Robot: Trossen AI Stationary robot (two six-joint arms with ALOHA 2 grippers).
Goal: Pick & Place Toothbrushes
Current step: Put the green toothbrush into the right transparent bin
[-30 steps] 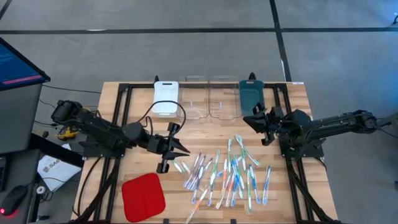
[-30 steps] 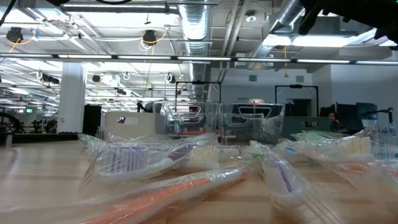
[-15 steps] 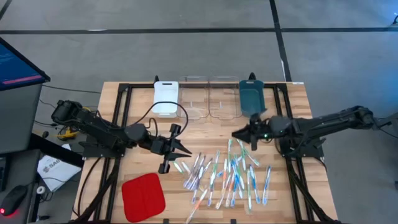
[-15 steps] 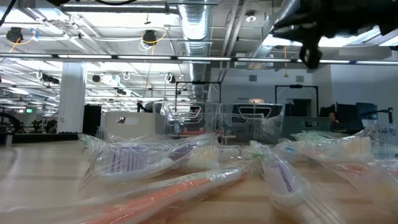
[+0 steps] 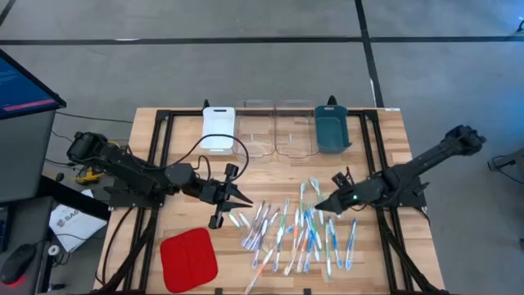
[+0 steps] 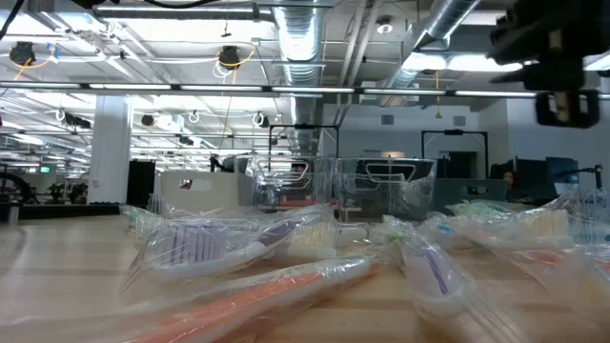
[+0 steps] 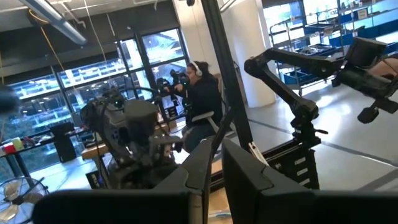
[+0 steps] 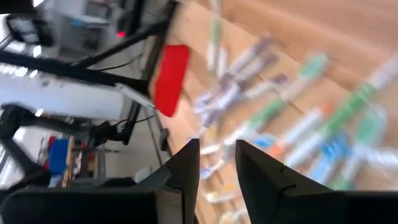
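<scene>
right gripper [image 5: 321, 208], fingers slightly apart and empty, angles down over the toothbrushes [image 5: 299, 233] scattered mid-table toward its front edge, for picking; left gripper [image 5: 243, 197], fingers together, waits beside them.

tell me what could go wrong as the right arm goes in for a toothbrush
The toothbrushes lie crossed and overlapping in one heap, so the right gripper, at the heap's upper right edge, could pinch two at once or drag neighbours along.
They look wrapped in shiny clear film, which might slip between the fingers.
The fingers stand only a narrow gap apart, so they may push a brush aside rather than straddle it.
</scene>
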